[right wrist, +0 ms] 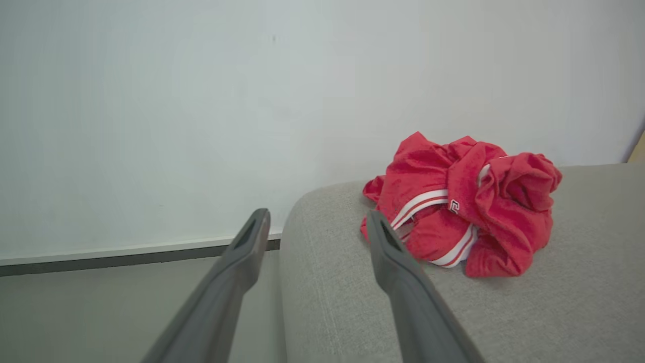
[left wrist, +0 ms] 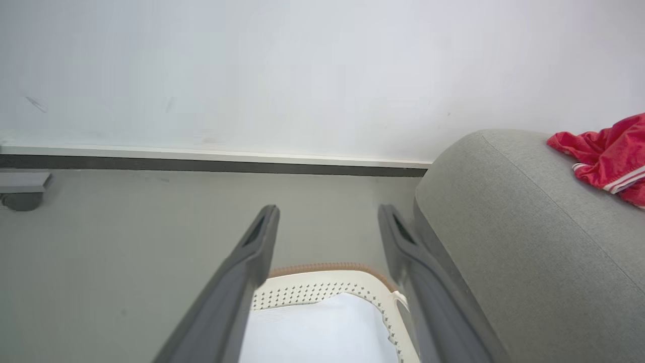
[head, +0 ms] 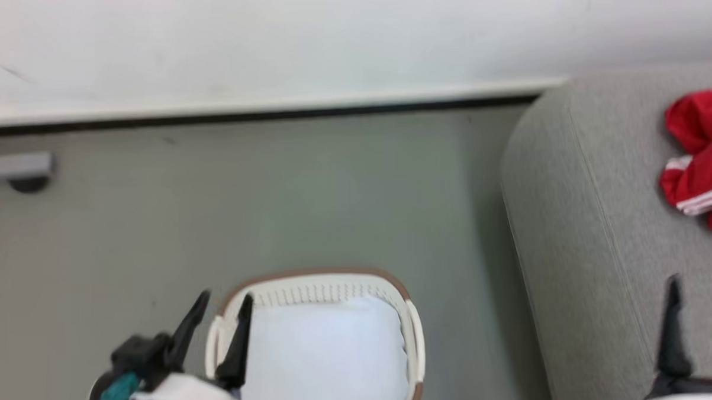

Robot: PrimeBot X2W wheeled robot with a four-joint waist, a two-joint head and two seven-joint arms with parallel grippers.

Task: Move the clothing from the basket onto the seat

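The clothing (head: pixel 704 159) is a crumpled bright red heap with white stripes, lying on the light grey seat (head: pixel 597 232) at the right edge. In the right wrist view the clothing (right wrist: pixel 468 212) rests on the seat (right wrist: pixel 352 312) just beyond my right gripper (right wrist: pixel 317 217), which is open and holds nothing. My right gripper (head: pixel 701 289) hovers over the seat's near part. The cream basket (head: pixel 317 290) stands on the floor at bottom centre, showing just its pale lining (head: pixel 327 353). My left gripper (head: pixel 223 305) is open above the basket's left rim. The left wrist view shows that gripper (left wrist: pixel 327 212), the basket (left wrist: pixel 327 287), the seat (left wrist: pixel 504 227) and the clothing (left wrist: pixel 609 156).
Grey floor (head: pixel 273 191) lies between the basket and a white wall with a dark baseboard (head: pixel 264 111). A grey bar on a dark foot (head: pixel 19 170) sticks in at the far left. The seat's rounded side (head: pixel 526 229) stands close to the basket's right.
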